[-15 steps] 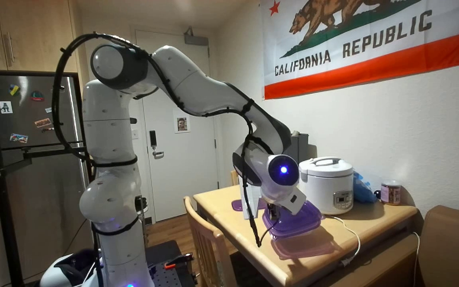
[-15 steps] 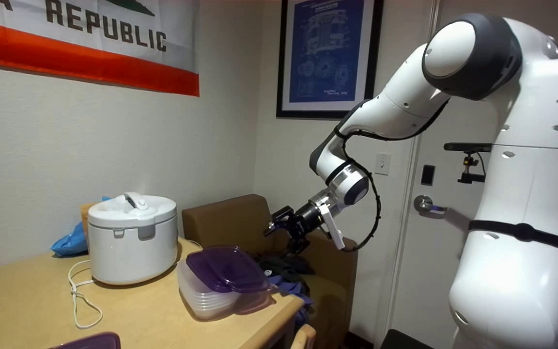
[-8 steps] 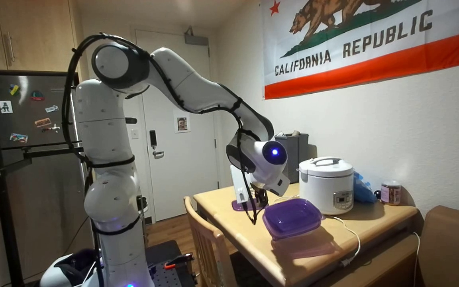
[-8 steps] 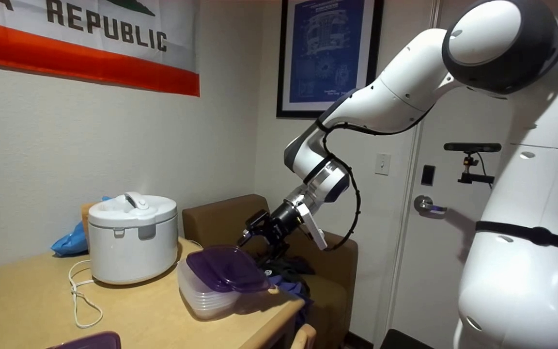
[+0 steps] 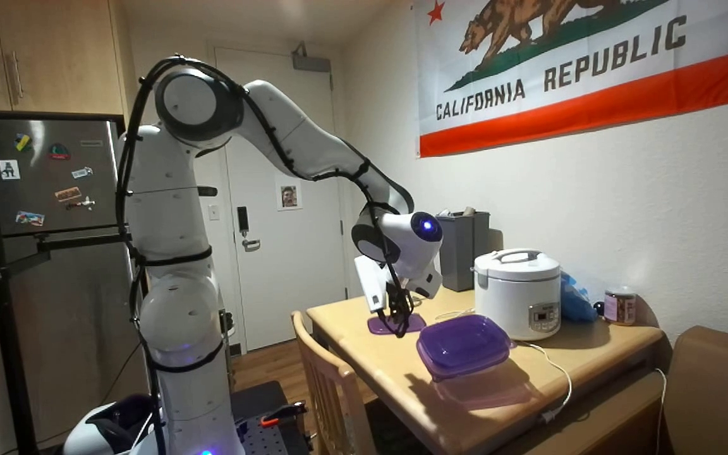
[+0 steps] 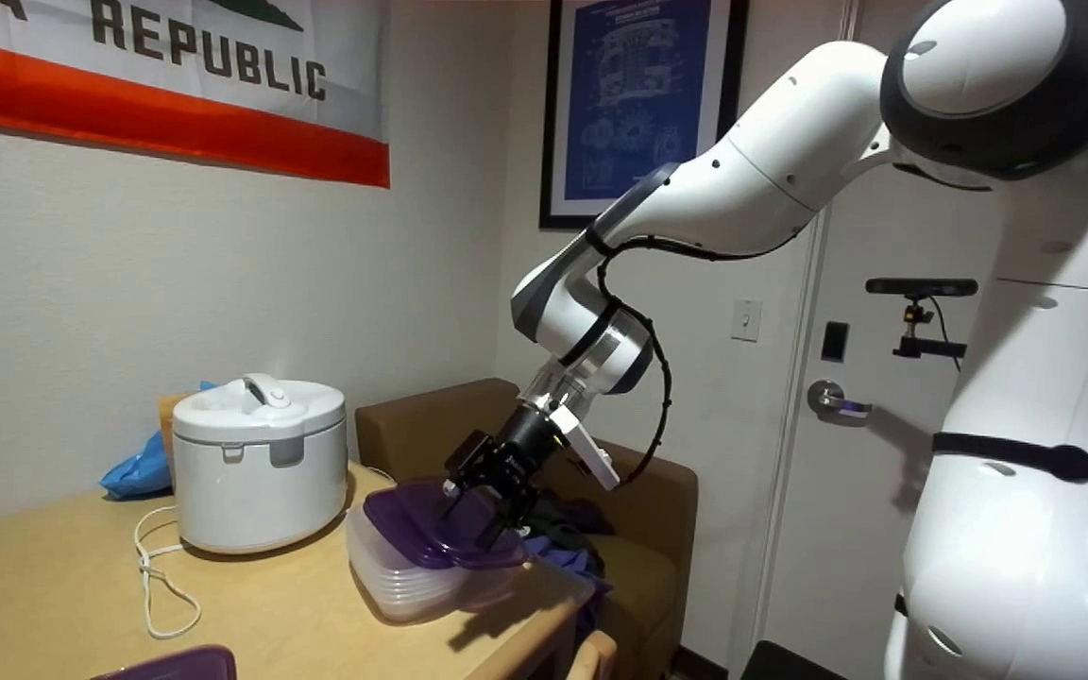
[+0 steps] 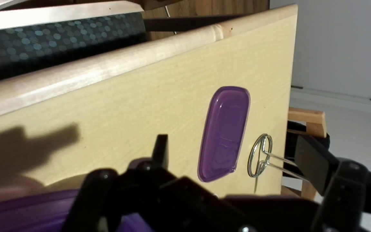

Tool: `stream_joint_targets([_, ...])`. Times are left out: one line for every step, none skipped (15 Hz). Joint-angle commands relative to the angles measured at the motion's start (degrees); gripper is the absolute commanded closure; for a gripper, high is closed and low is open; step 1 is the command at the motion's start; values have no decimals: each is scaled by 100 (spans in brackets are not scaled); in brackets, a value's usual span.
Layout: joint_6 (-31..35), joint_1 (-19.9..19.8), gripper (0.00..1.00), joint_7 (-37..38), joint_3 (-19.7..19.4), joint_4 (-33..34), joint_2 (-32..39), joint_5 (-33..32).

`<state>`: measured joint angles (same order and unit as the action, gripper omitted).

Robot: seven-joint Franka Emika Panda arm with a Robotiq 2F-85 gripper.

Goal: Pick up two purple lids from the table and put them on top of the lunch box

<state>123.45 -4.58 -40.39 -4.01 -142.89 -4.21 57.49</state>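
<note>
One purple lid [image 5: 464, 344] lies askew on top of the lunch box, its edge jutting past one side; it also shows in an exterior view [image 6: 445, 524]. The pale lunch box [image 6: 407, 590] looks like several nested containers. The other purple lid [image 7: 225, 133] lies flat on the table [image 7: 124, 112], in the middle of the wrist view. An exterior view cuts it at the bottom edge [image 6: 187, 665]. My gripper [image 7: 237, 153] is open and empty, above the table, its fingers spread to either side of the loose lid's near end in the picture. It also shows in both exterior views [image 5: 398, 319] [image 6: 476, 519].
A wire ring stand [image 7: 259, 156] is just beyond the loose lid. The white rice cooker [image 5: 517, 294] and its cord [image 6: 155, 590] are beside the lunch box. A grey bin [image 5: 465, 249] stands farther back. A wooden chair [image 5: 332, 379] is at the table's side.
The arm has swung from beside the lunch box toward the loose lid, leftward in both exterior views. The gripper stays open and its shadow on the table has shifted. Both lids have stayed put.
</note>
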Motion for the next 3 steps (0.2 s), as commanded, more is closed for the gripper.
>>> stream_joint_targets([20,64,0,19,6,5,-3,-82])
stream_joint_targets([43,99,0,19,29,5,-4,-117])
stream_joint_targets([60,117,0,19,38,5,-4,-124])
